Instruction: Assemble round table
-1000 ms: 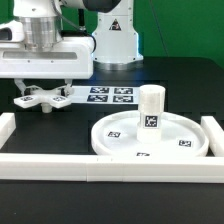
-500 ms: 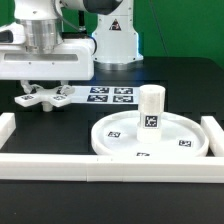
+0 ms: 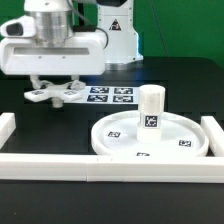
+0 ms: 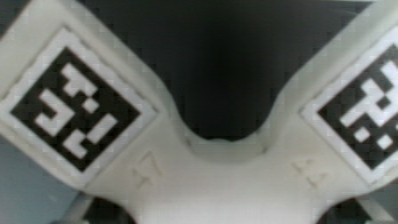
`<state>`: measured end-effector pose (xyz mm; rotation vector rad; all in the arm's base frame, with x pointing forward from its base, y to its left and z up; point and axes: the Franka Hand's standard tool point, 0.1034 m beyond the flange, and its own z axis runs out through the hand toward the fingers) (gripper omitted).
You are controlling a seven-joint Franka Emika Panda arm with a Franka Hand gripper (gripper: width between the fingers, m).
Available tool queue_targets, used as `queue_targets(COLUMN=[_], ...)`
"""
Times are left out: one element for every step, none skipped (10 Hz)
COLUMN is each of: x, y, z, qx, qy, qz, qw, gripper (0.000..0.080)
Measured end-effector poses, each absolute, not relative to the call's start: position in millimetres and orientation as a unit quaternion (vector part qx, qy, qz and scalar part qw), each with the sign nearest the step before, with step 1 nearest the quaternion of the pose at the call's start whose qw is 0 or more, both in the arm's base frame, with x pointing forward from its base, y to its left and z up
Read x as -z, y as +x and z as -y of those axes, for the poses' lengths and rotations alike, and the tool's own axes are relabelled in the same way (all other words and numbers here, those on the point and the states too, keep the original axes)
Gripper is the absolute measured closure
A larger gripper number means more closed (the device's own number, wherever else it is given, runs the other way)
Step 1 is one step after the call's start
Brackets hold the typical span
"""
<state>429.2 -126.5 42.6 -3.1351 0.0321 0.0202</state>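
While the foot (image 3: pixel 56 93) hangs gripped, disc (image 3: pixel 130 144) sits apart.

Leg (image 3: pixel 150 108) stands upright on the disc (image 3: pixel 176 128); behind lies the marker board (image 3: pixel 112 96), with the cross-shaped foot (image 3: pixel 58 92) just beside it on the exterior view's left.

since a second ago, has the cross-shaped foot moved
Yes: the cross-shaped foot has shifted toward the exterior view's right, closer to the marker board.
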Motion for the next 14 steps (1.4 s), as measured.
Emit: queue_targets(x=[-57.2, -69.2, -86.2, -106.7, -119.7, -130.9, -140.5, -144.5, -144.0, -141.8, -139.6, -135.8, -133.8, -132.7], y=[438, 447, 462, 484, 501, 517, 534, 550, 568, 579, 586, 588, 586, 584], z=[100, 78, 50, 26, 14, 6, -1, -5, -5, -4, -4, -5, -8, -12], qx=[-0.006, -0.003, -0.007, -0.007, -0.011, -0.014, -0.012, -0.013, -0.008, -0.005, -0.006, -0.007, -0.012, -0.013], qy=[-1.0, -0.998, -0.996, -0.993, -0.993, -0.991, -0.991, -0.991, -0.991, -0.991, -0.991, -0.991, -0.99, -0.99], qz=[-0.024, -0.056, -0.09, -0.112, -0.115, -0.124, -0.13, -0.129, -0.125, -0.124, -0.126, -0.131, -0.134, -0.135], qw=[0.011, 0.016, 0.025, 0.032, 0.037, 0.041, 0.043, 0.043, 0.042, 0.04, 0.039, 0.038, 0.038, 0.039], gripper=[0.0351, 0.0351, 0.0351, 0.0351, 0.0351, 0.0351, 0.0351, 0.0351, 0.0351, 0.0351, 0.0351, 0.0351, 0.0351, 0.0351])
